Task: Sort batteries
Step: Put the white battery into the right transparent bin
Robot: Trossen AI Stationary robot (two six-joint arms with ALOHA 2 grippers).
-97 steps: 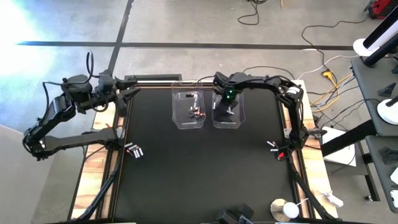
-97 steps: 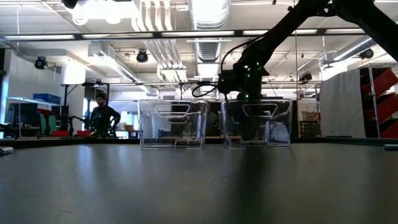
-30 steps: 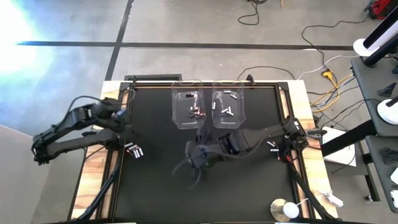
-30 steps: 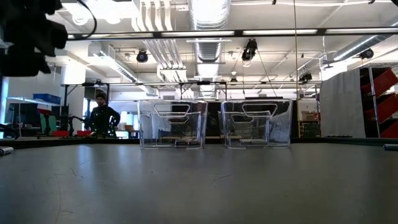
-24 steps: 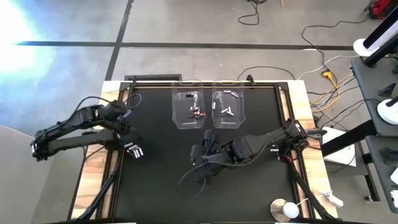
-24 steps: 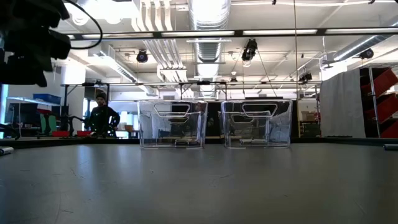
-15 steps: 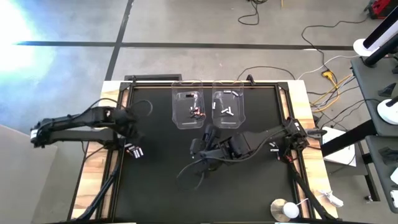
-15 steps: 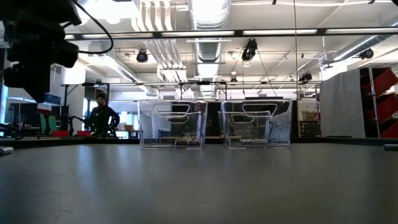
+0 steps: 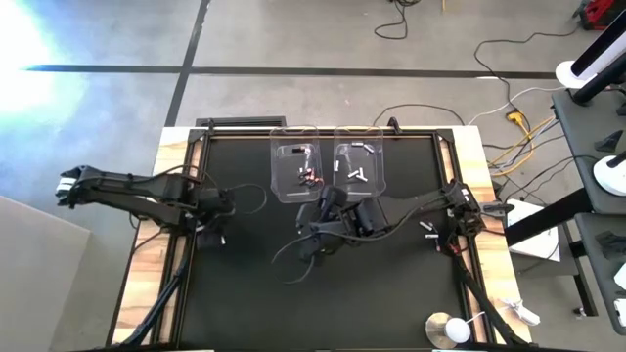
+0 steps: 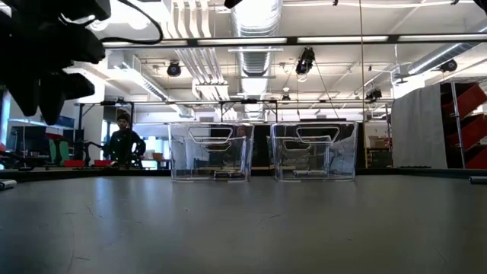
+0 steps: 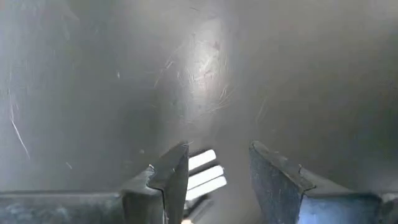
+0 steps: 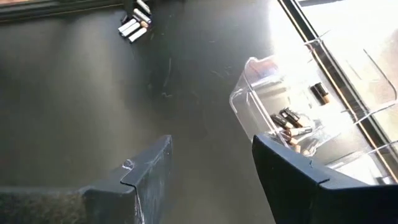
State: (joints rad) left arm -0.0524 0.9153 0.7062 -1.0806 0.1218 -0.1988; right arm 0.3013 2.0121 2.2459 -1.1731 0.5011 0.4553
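Three or so white batteries (image 9: 209, 238) lie just below the left gripper (image 9: 217, 207) in the high view, well apart from the left tub (image 9: 297, 172). Left wrist view: batteries (image 11: 205, 169) sit between its parted, empty fingers (image 11: 173, 174), long axes crossing the gap. The right gripper (image 12: 211, 163), open and empty, hangs near the tubs.

Workshop hall: exposed ceiling ducts (image 10: 255, 19)

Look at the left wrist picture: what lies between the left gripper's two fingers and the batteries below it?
Nothing. The left gripper is open above the pale batteries, with only bare dark mat around them, as the left wrist view shows.
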